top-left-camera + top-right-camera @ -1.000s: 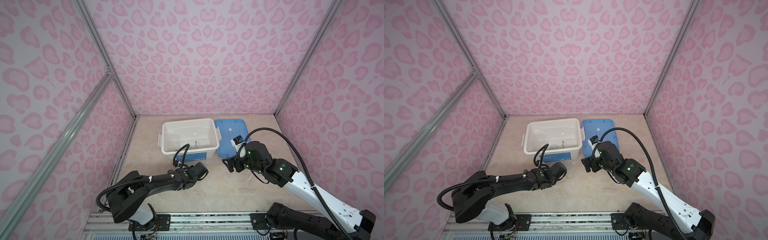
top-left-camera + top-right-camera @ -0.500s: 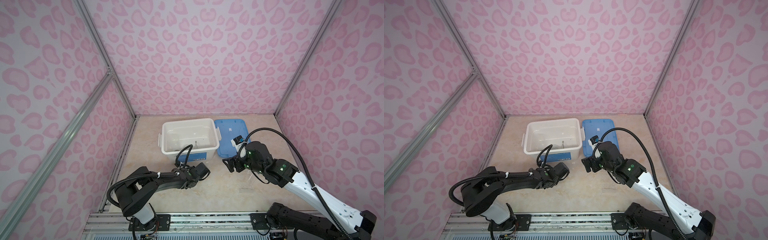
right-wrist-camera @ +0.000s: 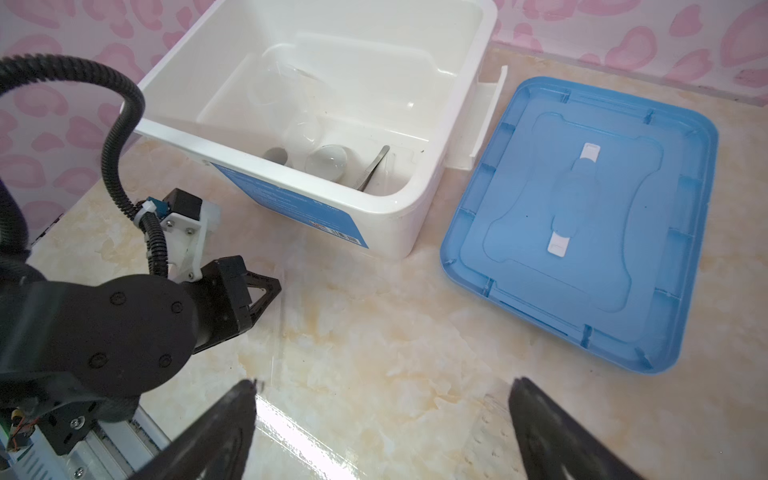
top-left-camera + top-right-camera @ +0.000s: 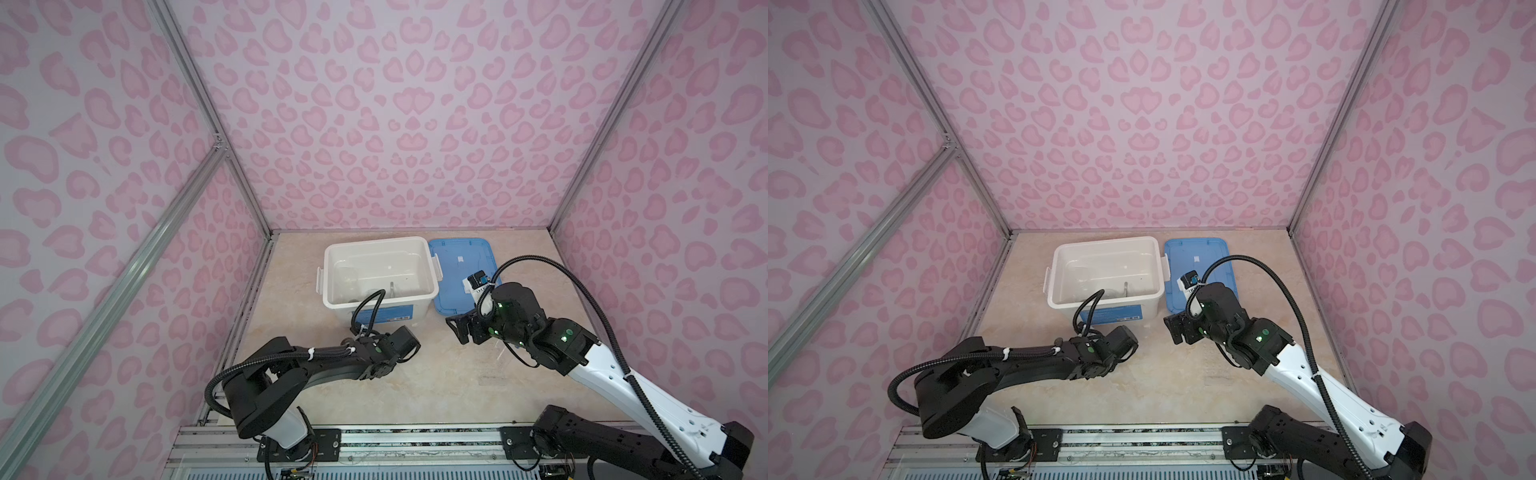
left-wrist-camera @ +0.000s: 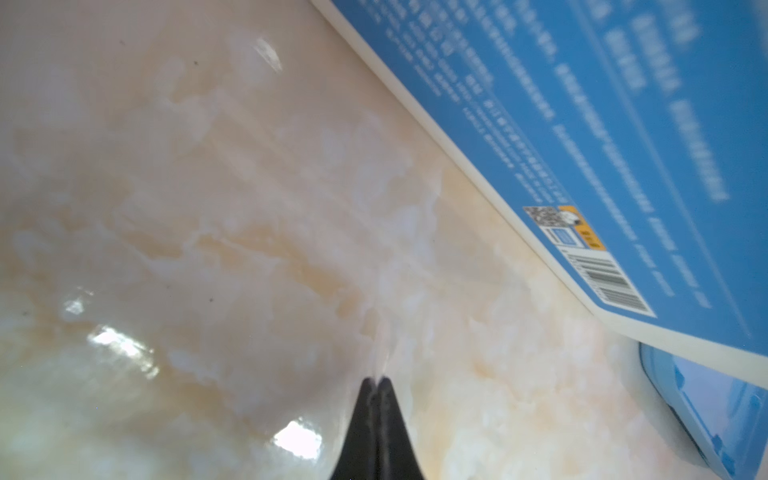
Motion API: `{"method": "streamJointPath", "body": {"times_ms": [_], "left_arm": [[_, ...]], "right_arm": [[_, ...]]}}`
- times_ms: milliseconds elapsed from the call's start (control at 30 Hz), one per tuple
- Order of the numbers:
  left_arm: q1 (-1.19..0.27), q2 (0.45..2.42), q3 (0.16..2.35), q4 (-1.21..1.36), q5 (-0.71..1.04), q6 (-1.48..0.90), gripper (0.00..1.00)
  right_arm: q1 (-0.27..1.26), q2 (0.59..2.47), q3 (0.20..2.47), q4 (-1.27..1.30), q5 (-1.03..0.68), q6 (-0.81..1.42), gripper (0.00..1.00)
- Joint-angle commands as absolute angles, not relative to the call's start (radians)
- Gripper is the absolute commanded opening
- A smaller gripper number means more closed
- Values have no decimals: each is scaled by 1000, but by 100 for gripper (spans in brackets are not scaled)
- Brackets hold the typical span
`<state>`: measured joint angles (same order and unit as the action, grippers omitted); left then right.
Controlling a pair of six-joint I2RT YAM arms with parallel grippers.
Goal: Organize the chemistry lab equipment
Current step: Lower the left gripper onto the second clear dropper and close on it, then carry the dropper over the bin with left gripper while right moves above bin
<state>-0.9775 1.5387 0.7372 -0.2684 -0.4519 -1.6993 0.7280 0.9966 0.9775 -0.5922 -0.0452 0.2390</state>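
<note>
Left wrist view is the nearest look. The left gripper [image 5: 376, 385] is pinched fully shut just above the marble table [image 5: 187, 208], close to the labelled wall of the white box [image 5: 623, 124]. I can't tell from there whether anything sits between the tips.

The right wrist view adds what that one misses. A thin clear piece [image 3: 277, 328], maybe a dropper, lies on the table and runs past those shut tips. The right gripper [image 3: 382, 405] hangs wide open over the front of the table, holding nothing.

Worries, as I see it:
- If the left jaws have closed beside that clear piece and not on it, the arm lifts away empty.
- If they do have it, something that thin and slick could swivel or slip out on the way to the box.
- The left wrist sits so near the box wall that a careless lift might bump it and shove the box.
- The two arms are near each other, so reaching for the same spot could mean a knock.

Farther back, only the right wrist view shows the box contents clearly. The tweezers [image 3: 374, 166], two small round dishes [image 3: 327, 163] and a clear glass vessel [image 3: 286, 83] are all inside. The top views show those dimly, but they do show the blue lid [image 4: 461, 270] lying flat beside the box. Blue-capped tubes: I can't find them anywhere.
</note>
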Motion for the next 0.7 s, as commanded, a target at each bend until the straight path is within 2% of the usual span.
{"method": "streamJointPath", "body": {"times_ms": [0,233,367,467,667], "left_arm": [[-982,1489,721,-305,-466,-1695,3],[-1017,1374,674,-353,-454,-1718,3],[-1061,1278,662,-431,-520,-1736,3],[-1071,1207,708,-507,-600,-1667,3],[-1072,1083,842,-505,-721,-1352,3]], "right_arm": [[729,996,980,-574,-40,232,96],[719,984,978,-566,-47,237,96],[689,972,985,-538,-95,245,96],[650,977,1002,-527,-150,246,96],[543,1005,1069,-511,-286,267,96]]}}
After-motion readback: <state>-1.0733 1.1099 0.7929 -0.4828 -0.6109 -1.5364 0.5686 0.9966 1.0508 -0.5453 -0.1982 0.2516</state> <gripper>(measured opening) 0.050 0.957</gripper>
